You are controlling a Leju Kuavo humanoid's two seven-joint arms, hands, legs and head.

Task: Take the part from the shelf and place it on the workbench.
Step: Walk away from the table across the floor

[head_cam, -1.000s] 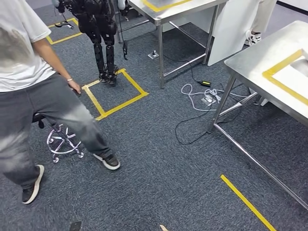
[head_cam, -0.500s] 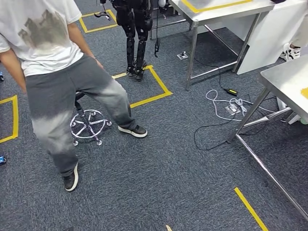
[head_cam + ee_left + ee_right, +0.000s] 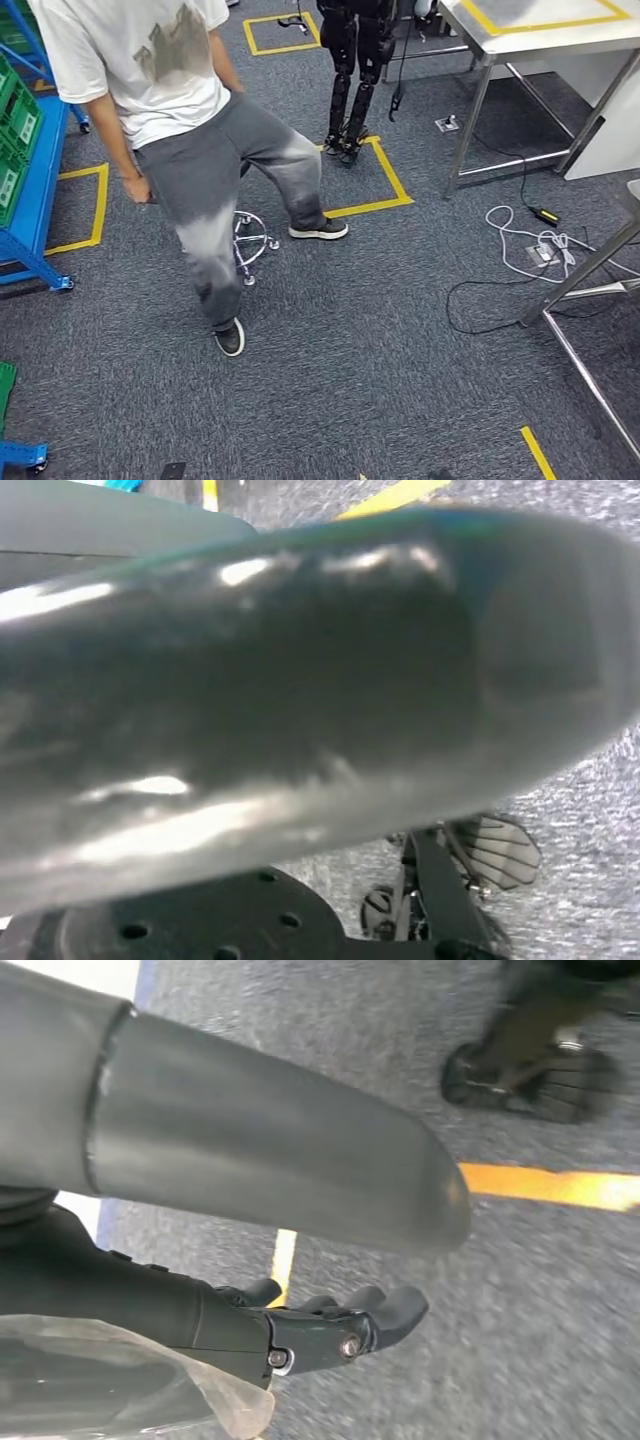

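A blue shelf (image 3: 30, 190) with green bins (image 3: 19, 120) stands at the left edge of the head view; I cannot make out what the bins hold. My right hand (image 3: 332, 1325) hangs over the grey carpet, its dark fingers (image 3: 377, 1310) stretched out under the thick grey thumb (image 3: 264, 1150), nothing between them. My left hand (image 3: 302, 680) shows as a blurred grey thumb close to the camera, with its fingers hidden. A steel table (image 3: 543, 25) marked with yellow tape stands at the far right.
A person (image 3: 196, 130) in a white shirt and grey trousers sits mid-floor on a wheeled stool (image 3: 253, 240). Another robot's dark legs (image 3: 351, 70) stand on a yellow tape square (image 3: 377, 170). Cables (image 3: 528, 245) lie beside a steel bench leg (image 3: 589, 265) at the right.
The camera has swung left: the whole scene slid to the right and the blue shelf came into view. The person has shifted their pose on the stool.
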